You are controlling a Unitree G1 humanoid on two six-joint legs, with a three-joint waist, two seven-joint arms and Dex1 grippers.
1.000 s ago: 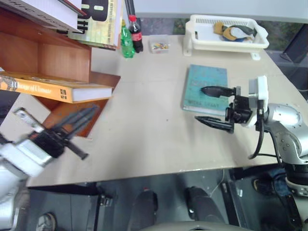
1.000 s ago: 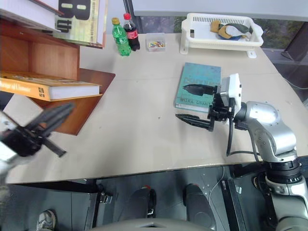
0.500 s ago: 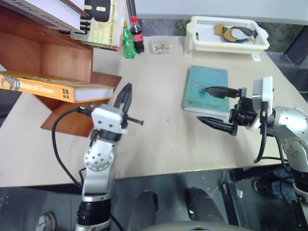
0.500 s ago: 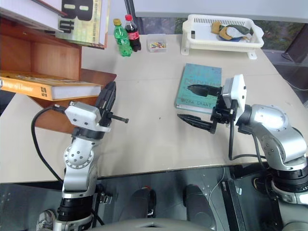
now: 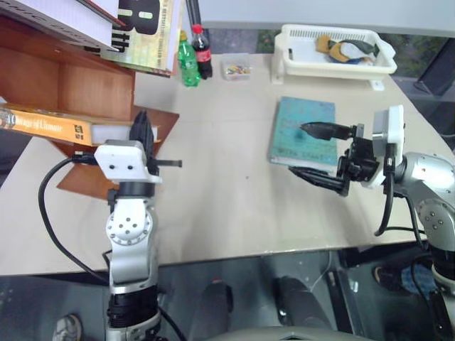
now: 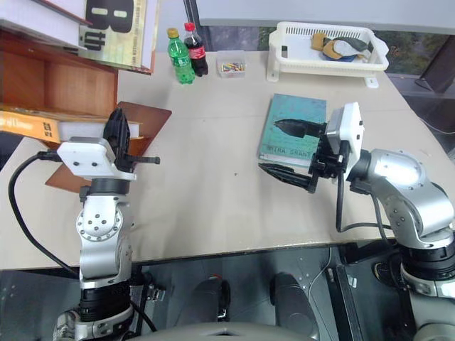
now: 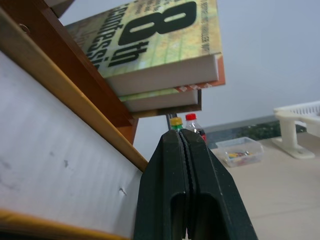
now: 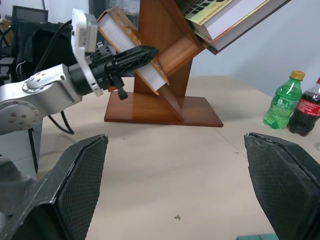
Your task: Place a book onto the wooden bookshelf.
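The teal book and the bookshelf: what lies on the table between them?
Nothing: in the left eye view the tabletop between the teal book and the wooden bookshelf is bare.

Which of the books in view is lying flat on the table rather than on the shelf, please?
The teal book, flat on the table beside the right gripper; the others sit on the wooden bookshelf.

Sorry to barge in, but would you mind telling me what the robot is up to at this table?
It is shelving books. The orange book already lies on a slanted board of the wooden bookshelf, and the left gripper, shut and empty, is right at the book's page edges. The right gripper hangs wide open, holding nothing, in front of a teal book lying flat on the table.
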